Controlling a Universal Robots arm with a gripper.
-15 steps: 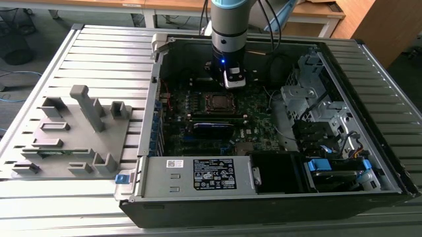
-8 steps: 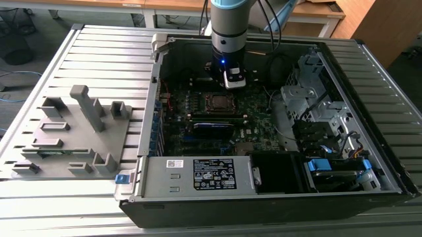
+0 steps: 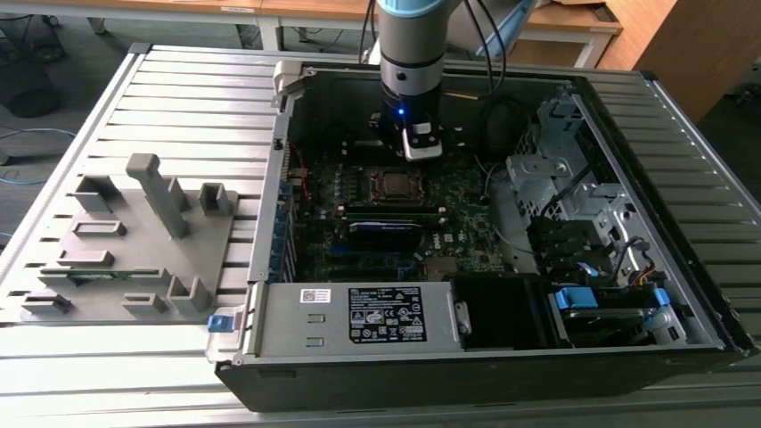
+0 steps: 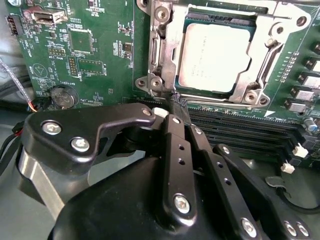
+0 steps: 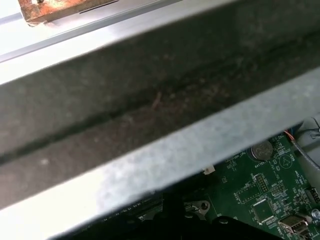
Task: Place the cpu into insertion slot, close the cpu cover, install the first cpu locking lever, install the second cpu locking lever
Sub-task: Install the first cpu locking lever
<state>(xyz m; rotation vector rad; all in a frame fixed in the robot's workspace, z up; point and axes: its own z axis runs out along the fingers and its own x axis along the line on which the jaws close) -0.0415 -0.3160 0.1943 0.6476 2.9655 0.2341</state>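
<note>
Exterior view: arm [image 3: 409, 62] upright above cpu [image 3: 391, 185].

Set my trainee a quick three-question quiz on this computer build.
1. True or false: the chip lies within a metal frame on the green board.
2. Which round part sits on the board in the second wrist view? A coin battery; B fan; C knob.
3. Fill in: in the exterior view, the gripper hangs inside the open computer ____.
Key: 1 true; 2 A; 3 case.
</note>
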